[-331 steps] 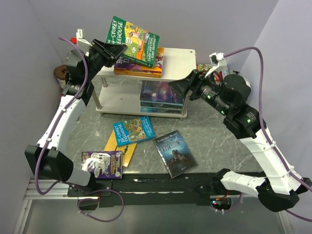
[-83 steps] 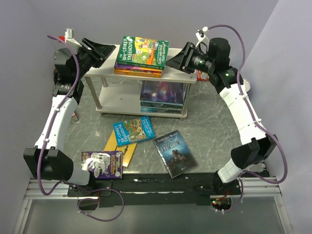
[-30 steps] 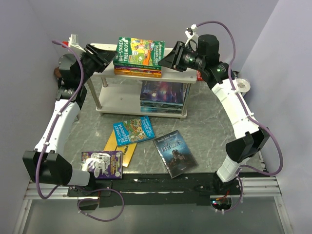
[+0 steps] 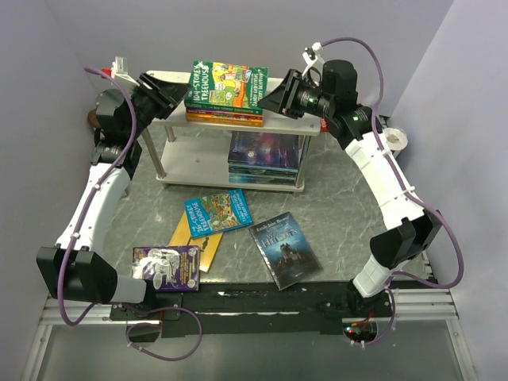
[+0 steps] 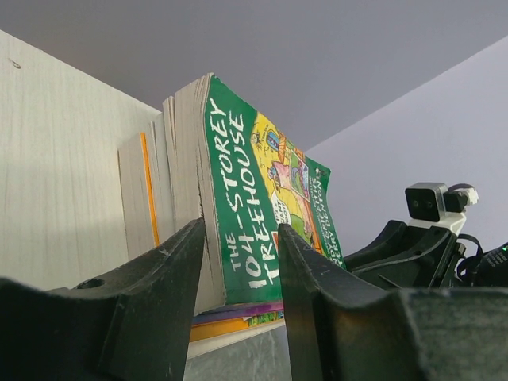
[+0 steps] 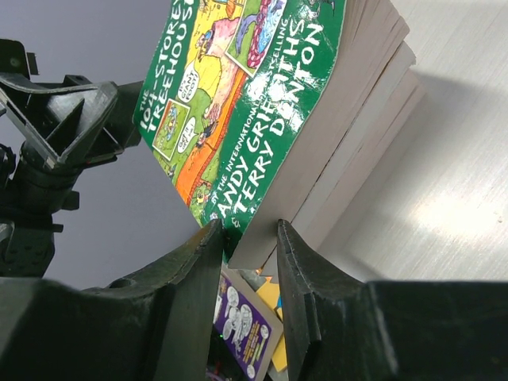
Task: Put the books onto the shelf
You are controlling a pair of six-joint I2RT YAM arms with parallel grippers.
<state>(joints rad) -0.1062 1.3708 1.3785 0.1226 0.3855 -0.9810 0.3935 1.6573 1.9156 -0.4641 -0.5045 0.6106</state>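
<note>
top external view: the green treehouse book (image 4: 226, 83) lies flat on top of a small stack with orange edges (image 4: 225, 117), on the pale top board of the shelf (image 4: 198, 163). the left pincer (image 4: 178, 91) is opening at the book's left end. in the left wrist view its fingers sit on either side of that book's thickness, at the spine corner. the right pincer (image 4: 274, 94) is opening at the opposite end in the same way, with one finger on the cover and the other under the pages. more dark-covered books (image 4: 266, 155) are stacked on the lower board. four books lie on the grey counter (image 4: 341, 214) in front of the shelf. a blue treehouse book (image 4: 217, 213) partly covers a yellow book (image 4: 208, 254). a purple book (image 4: 167, 266) lies near the left arm's base, and a dark castle book (image 4: 286, 250) lies to the right.
</note>
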